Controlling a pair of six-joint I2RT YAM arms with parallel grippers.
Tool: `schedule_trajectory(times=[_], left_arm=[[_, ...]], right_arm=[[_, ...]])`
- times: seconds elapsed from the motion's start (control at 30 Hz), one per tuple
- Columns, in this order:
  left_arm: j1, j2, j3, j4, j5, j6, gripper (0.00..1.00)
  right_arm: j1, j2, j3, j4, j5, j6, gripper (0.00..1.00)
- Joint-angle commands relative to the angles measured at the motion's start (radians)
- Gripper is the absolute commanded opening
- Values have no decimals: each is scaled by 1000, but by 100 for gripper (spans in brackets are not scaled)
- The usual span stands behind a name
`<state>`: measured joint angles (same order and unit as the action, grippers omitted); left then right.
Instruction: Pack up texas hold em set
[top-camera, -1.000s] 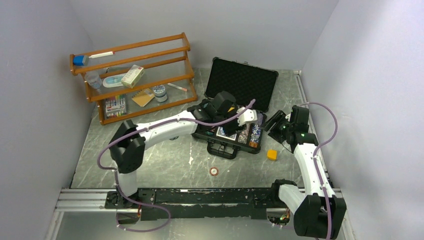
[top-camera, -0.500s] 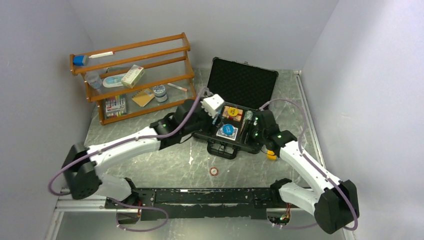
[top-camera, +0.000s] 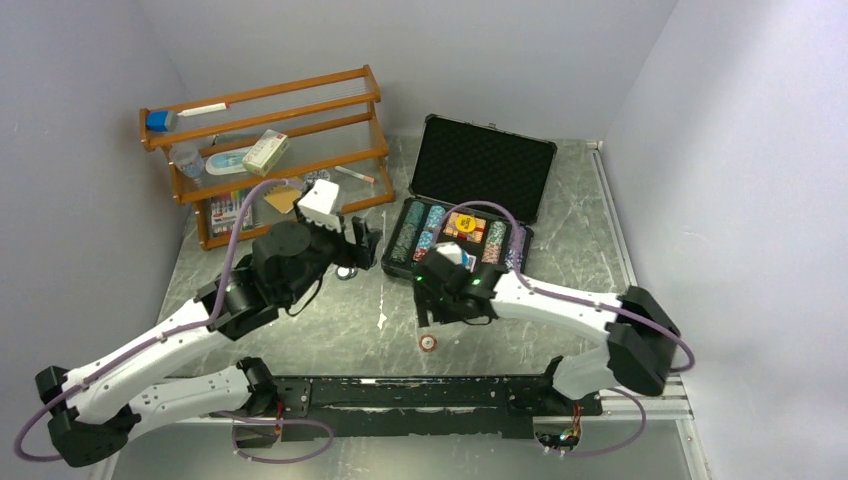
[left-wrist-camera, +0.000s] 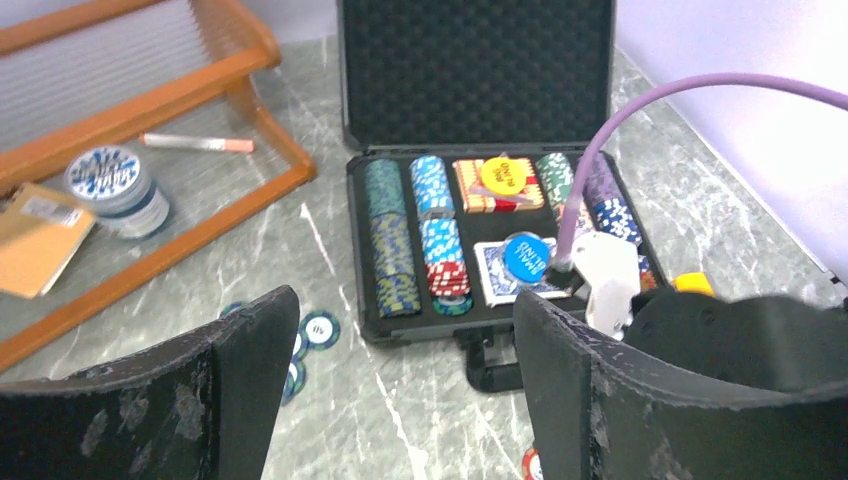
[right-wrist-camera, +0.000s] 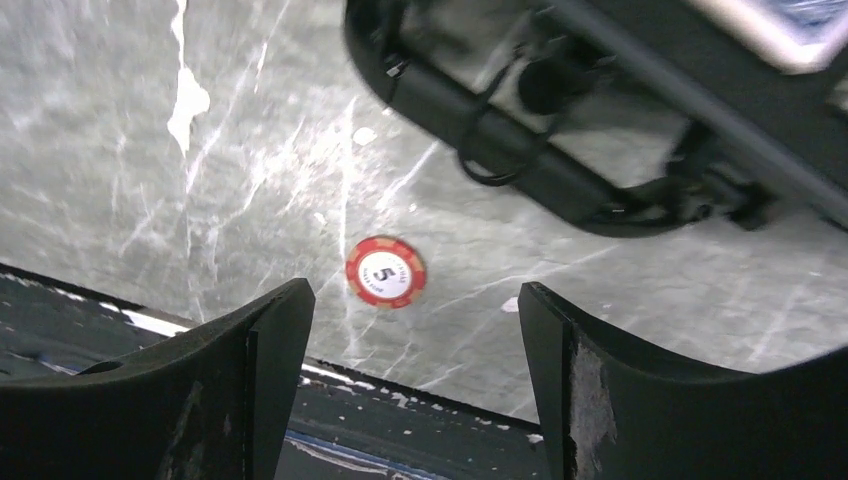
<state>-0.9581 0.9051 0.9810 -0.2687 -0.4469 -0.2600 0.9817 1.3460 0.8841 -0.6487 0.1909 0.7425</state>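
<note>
The black case (top-camera: 483, 165) lies open on the table, its foam lid (left-wrist-camera: 475, 70) tilted back. Its tray holds rows of striped poker chips (left-wrist-camera: 388, 240), two card decks (left-wrist-camera: 498, 272), a yellow button token (left-wrist-camera: 507, 175) and a blue one (left-wrist-camera: 527, 257). Loose green-and-blue chips (left-wrist-camera: 318, 330) lie left of the case. My left gripper (top-camera: 360, 240) (left-wrist-camera: 405, 335) hangs open just left of the case, holding nothing. A red chip (top-camera: 428, 342) (right-wrist-camera: 385, 271) lies in front of the case handle (right-wrist-camera: 560, 170). My right gripper (top-camera: 430, 315) (right-wrist-camera: 413, 305) hovers open above that chip.
An orange wooden rack (top-camera: 270, 150) with pens, a tin and boxes stands at the back left. A small orange cube (left-wrist-camera: 693, 284) peeks out beside the right arm at the case's right. The black base rail (top-camera: 420, 392) runs along the near edge.
Both arms have left the case: the left swung to its left side, the right swept round to its front over the red chip. Both sets of jaws have opened wider.
</note>
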Motion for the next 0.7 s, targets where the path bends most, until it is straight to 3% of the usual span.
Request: schedule_trajectory(times=[0.0, 0.37, 0.67], left_arm=[[5, -59, -80, -67, -70, -59, 83], [5, -91, -123, -68, -95, -70, 82], [5, -80, -132, -45, -92, -73, 82]], right_arm=[[104, 128, 68, -68, 57, 42, 81], [154, 255, 71, -37, -11, 53, 76], [154, 331, 79, -18, 23, 65, 66]])
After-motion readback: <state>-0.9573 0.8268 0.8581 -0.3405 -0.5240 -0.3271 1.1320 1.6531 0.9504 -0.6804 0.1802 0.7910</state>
